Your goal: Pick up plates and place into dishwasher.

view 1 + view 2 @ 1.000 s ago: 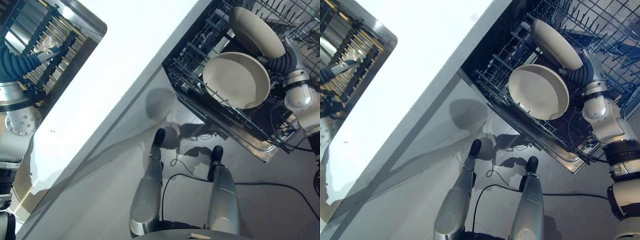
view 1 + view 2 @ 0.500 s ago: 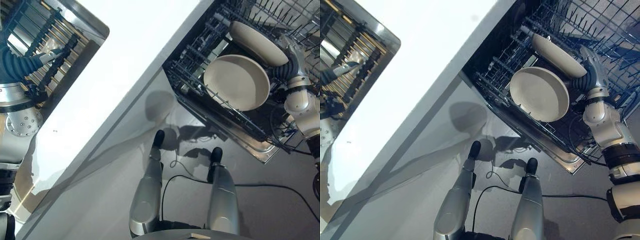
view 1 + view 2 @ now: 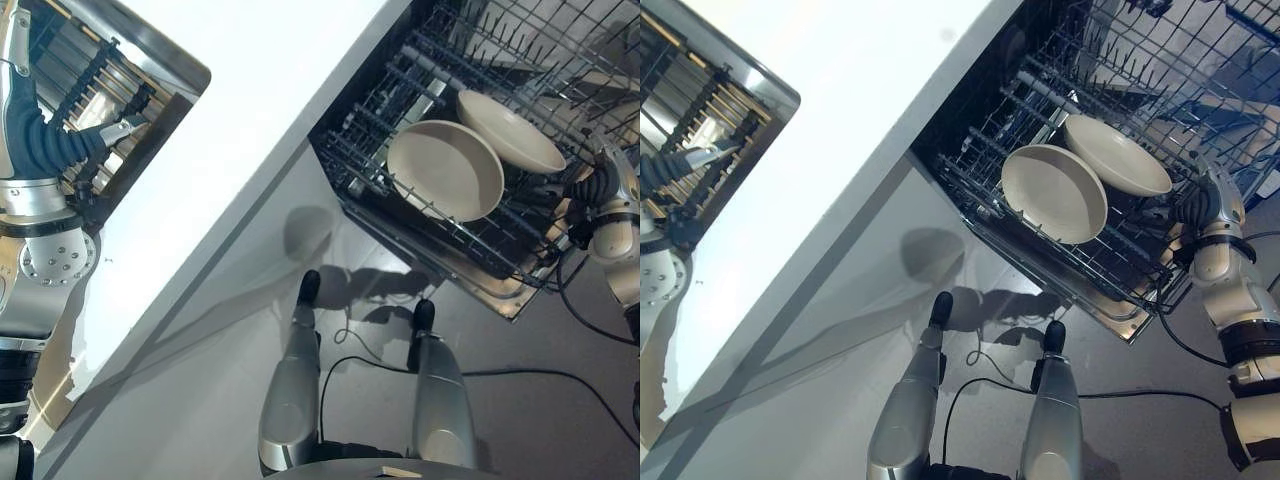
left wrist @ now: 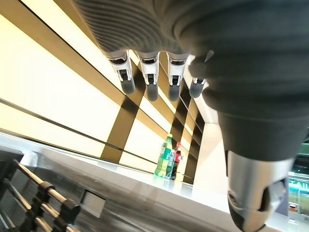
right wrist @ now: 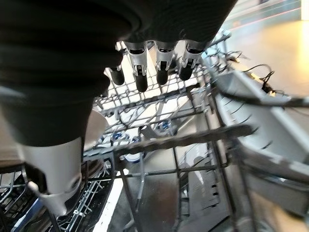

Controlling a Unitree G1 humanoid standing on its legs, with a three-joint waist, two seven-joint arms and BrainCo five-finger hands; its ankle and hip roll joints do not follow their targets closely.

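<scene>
Two cream plates stand on edge in the pulled-out dishwasher rack (image 3: 386, 95): a front plate (image 3: 445, 170) and a back plate (image 3: 510, 130) leaning just behind it. My right hand (image 3: 598, 185) hovers at the rack's right side, apart from the back plate. In its wrist view the fingers (image 5: 141, 72) are straight over the wire tines and hold nothing. My left hand (image 3: 112, 131) is raised over the sink on the far left, and its fingers (image 4: 147, 77) are straight and hold nothing.
A white counter (image 3: 270, 70) runs diagonally between the sink and the dishwasher. A dark slatted drying rack (image 3: 95, 75) lies in the sink under my left hand. The open dishwasher door's edge (image 3: 478, 285) juts out over the grey floor. Two bottles (image 4: 169, 157) stand on a far ledge.
My right hand lowered the second plate into the rack behind the first, let it go and drew back to the right. The view also shifted slightly.
</scene>
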